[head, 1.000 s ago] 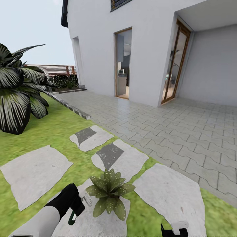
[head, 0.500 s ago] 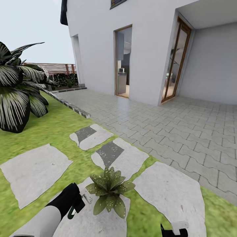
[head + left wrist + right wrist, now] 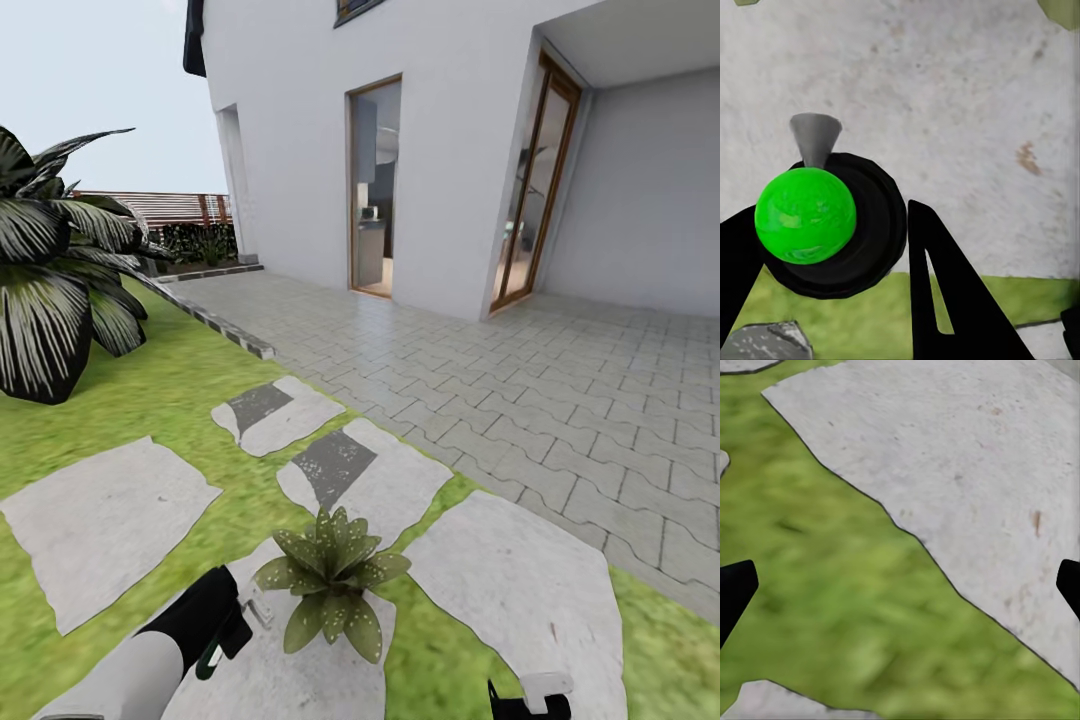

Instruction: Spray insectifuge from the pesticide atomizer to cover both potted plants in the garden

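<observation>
A green lawn (image 3: 150,400) set with pale stepping stones (image 3: 100,520) runs beside a grey paved terrace (image 3: 520,390) and a white house (image 3: 420,130), with a brown slatted fence (image 3: 165,208) far off at the left.

Low at the near left, the left gripper (image 3: 232,630) is closed around the pesticide atomizer (image 3: 212,657). In the left wrist view the black fingers (image 3: 945,300) flank the bottle's dark round body (image 3: 862,225), with a bright green knob (image 3: 805,215) toward the camera and a grey cone-shaped nozzle (image 3: 815,137) pointing over the stone. In the head view the pale part of the left gripper sits just beside the leaves of one potted plant (image 3: 330,580), which stands on a near stepping stone (image 3: 290,680) at the centre. The second potted plant is not among the things I can make out here.

The step in hand looks like spraying this rosette. To do it well, the nozzle should stay aimed at the middle of the leaves and sweep from the near-left leaves to the far-right ones, so no leaf goes uncovered. The grip should stay firm, since the bottle could twist as the arm turns.

The right gripper (image 3: 530,700) hangs at the near right, fingers spread wide and holding nothing, above grass and stone. A big dark striped plant (image 3: 55,290) stands far left and needs no spray.
</observation>
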### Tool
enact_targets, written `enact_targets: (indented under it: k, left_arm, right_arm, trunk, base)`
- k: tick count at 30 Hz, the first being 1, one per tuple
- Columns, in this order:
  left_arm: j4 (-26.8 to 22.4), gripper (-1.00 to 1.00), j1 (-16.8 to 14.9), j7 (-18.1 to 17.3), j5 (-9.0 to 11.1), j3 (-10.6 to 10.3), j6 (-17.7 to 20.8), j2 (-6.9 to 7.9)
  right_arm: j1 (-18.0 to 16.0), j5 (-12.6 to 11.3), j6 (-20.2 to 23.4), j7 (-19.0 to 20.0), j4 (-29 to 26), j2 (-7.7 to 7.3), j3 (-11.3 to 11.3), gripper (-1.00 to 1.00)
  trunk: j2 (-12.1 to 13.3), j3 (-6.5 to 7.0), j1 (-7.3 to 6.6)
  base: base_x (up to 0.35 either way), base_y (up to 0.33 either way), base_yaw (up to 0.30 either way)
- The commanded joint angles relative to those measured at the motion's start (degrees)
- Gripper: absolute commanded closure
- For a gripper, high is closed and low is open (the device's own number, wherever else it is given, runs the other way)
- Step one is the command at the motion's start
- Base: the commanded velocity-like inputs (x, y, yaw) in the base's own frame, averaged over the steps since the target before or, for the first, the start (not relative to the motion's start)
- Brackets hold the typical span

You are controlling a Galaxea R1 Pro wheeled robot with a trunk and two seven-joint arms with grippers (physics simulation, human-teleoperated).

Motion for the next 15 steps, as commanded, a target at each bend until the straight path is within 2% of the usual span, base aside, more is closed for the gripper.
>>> enact_targets:
  k: [1, 9, 15]
  left_arm:
    - [-0.2, 1.0, 0.0, -0.5, -0.5, 0.1, 0.2, -0.01]
    - [-1.0, 1.0, 0.0, -0.1, -0.5, 0.1, 0.1, -0.02]
    - [-0.9, 1.0, 0.0, 3.5, -0.3, 0.2, 0.2, -0.09]
  right_arm:
    - [0.0, 0.6, -0.1, -0.4, 0.1, 0.0, -0.2, -1.0]
    - [0.0, 0.6, -0.1, -0.4, 0.1, 0.0, -0.2, -1.0]
    - [0.0, 0.6, -0.1, -0.4, 0.1, 0.0, -0.2, -1.0]
  trunk:
    - [0.0, -0.1, -0.01]
    - [-2.8, -2.01, 1.53]
    - [-5.2, -3.63, 2.84]
  base:
    - [0.0, 0.0, 0.0]
    - [0.0, 0.0, 0.0]
    - [0.0, 0.0, 0.0]
